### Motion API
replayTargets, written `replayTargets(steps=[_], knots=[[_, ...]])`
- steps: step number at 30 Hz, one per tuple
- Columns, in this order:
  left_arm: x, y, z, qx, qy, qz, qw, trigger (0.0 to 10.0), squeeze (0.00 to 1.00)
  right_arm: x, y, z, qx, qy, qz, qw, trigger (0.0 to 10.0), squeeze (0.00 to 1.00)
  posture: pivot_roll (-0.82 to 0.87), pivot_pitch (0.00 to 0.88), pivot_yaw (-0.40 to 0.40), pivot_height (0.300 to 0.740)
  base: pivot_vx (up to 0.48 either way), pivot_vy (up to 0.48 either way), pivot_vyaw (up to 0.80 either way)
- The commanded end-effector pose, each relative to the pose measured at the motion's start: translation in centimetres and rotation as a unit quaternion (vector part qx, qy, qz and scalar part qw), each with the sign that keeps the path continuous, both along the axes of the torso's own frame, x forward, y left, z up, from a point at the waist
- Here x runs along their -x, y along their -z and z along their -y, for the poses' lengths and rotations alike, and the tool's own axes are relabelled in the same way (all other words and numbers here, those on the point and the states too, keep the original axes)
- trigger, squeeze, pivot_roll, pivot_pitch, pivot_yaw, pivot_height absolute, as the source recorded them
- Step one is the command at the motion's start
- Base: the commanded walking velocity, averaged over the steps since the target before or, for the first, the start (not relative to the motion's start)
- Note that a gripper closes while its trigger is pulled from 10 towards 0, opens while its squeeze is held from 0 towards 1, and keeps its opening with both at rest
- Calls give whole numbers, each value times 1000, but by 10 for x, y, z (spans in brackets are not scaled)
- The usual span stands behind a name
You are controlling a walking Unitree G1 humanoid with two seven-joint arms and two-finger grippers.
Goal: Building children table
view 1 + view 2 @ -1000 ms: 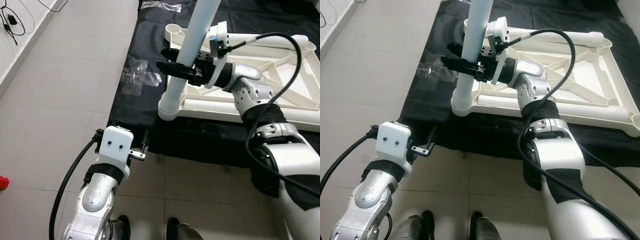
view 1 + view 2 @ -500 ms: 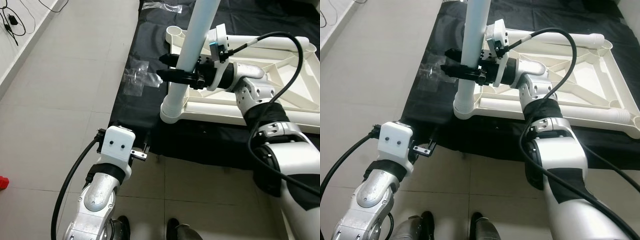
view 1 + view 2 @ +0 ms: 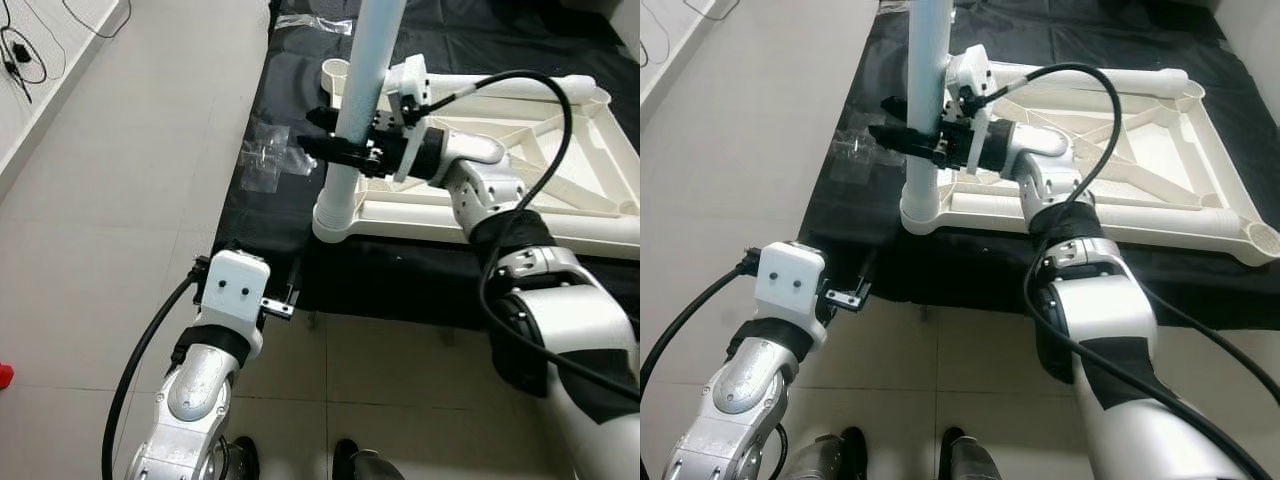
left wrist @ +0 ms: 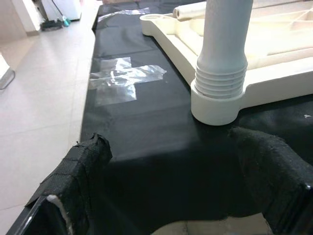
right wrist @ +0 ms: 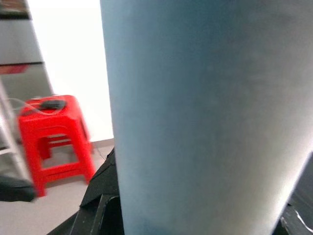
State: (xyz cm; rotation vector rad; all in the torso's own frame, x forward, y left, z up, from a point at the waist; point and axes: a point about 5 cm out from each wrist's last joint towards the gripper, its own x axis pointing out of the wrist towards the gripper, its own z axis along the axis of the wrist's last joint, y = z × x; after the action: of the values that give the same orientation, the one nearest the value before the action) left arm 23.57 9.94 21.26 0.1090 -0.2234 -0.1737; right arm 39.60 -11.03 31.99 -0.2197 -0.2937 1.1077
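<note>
Right gripper (image 3: 335,150) clamped on the white leg (image 3: 352,110), holding it in the corner socket (image 3: 335,222) of the upturned tabletop (image 3: 560,150) on the black mat (image 3: 270,130). Leg's long axis stands upright, ribbed end down. Looks like the seating step; next needs straight downward push or twist. Left gripper (image 3: 288,290) idle, fingers apart, at the mat edge.

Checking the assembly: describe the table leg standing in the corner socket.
The table leg is a smooth white plastic tube with a ribbed collar at its foot, standing nearly upright in the corner socket of the upturned white tabletop, which lies on a black mat. The right hand is shut around it above the collar.
</note>
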Motion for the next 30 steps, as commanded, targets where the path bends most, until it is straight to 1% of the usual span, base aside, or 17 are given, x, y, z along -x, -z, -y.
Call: replayTargets(steps=[1,3,4,8,10,12,13,16,20,21,22,23,24,25,26,29,30], knots=[[0,4,2,1,3,-7,1000,10000,0,-7,41,10,42,64,-65,995,10000,0,90,316,-65,740,0,0,0],[0,4,2,1,3,-7,1000,10000,0,-7,41,10,42,64,-65,995,10000,0,90,316,-65,740,0,0,0],[-2,3,2,1,4,-5,1000,10000,0,-10,46,15,11,117,-66,991,10000,0,88,314,-63,740,0,0,0],[-3,3,1,0,3,-3,1000,10000,0,-15,52,21,-27,194,-76,978,10000,0,89,315,-65,740,0,0,0],[-3,2,0,-1,2,-3,1000,10000,0,-22,59,33,-73,317,-93,941,10000,0,90,318,-62,740,0,0,0],[-3,3,0,-1,2,-4,1000,10000,0,-24,63,37,-100,362,-106,921,10000,0,91,319,-62,740,0,0,0],[-3,3,0,-1,2,-4,1000,10000,0,-24,63,37,-100,362,-106,921,10000,0,91,319,-62,740,0,0,0],[-2,3,-1,-1,2,-4,1000,10000,0,-25,68,46,-122,442,-106,882,10000,0,98,321,-57,740,0,0,0],[-2,3,-1,-1,2,-4,1000,10000,0,-25,69,48,-124,460,-102,873,10000,0,98,321,-57,740,0,0,0],[-2,3,-1,-2,2,-5,1000,10000,0,-23,74,46,-116,525,-83,839,10000,0,96,322,-56,740,0,0,0],[-3,3,-1,-3,3,-4,1000,10000,0,-22,75,44,-121,555,-71,820,10000,0,96,322,-56,740,0,0,0],[-3,3,-1,-3,3,-4,1000,10000,0,-22,75,44,-121,555,-71,820,10000,0,96,322,-56,740,0,0,0],[-4,3,-2,-4,2,-3,1000,10000,0,-19,76,36,-134,593,-64,791,10000,0,98,323,-56,740,0,0,0],[-4,2,-2,-4,2,-2,1000,10000,0,-18,76,32,-140,612,-65,776,10000,0,98,323,-56,740,0,0,0],[-4,2,-2,-4,2,-2,1000,10000,0,-18,76,32,-140,612,-65,776,10000,0,98,323,-56,740,0,0,0],[-5,3,-1,-3,2,-2,1000,10000,0,-16,79,19,-153,649,-76,741,10000,0,97,321,-55,740,0,0,0],[-5,3,-1,-3,3,-2,1000,10000,0,-14,79,15,-153,675,-75,718,10000,0,99,321,-56,740,0,0,0]])
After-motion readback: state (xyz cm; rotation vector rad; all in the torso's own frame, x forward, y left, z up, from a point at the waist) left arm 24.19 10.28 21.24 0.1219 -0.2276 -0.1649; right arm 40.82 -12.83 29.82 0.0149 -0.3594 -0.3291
